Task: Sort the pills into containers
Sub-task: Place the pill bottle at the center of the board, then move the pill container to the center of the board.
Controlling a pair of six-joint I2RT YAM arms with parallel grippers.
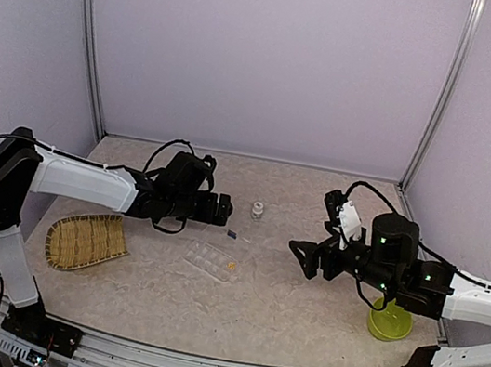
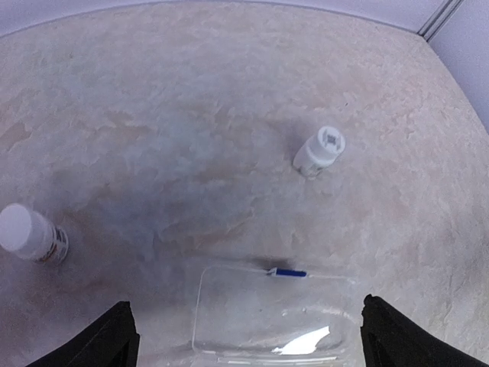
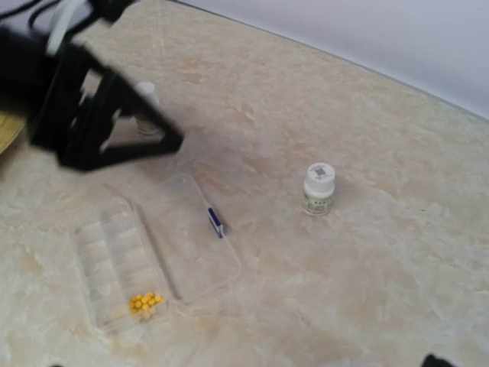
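Clear containers (image 2: 252, 313) partly off-frame below

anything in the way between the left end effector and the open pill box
Nothing visible does. The left end effector is open, and the pill box lies in plain view between its fingers. The two white bottles stand farther out, one to each side.

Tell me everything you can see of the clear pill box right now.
The pill box is clear plastic, split into compartments, lying flat on the table, its hinged lid swung open flat beside it. Orange-yellow pills sit in one end compartment; a small dark blue piece lies at the lid's outer edge.
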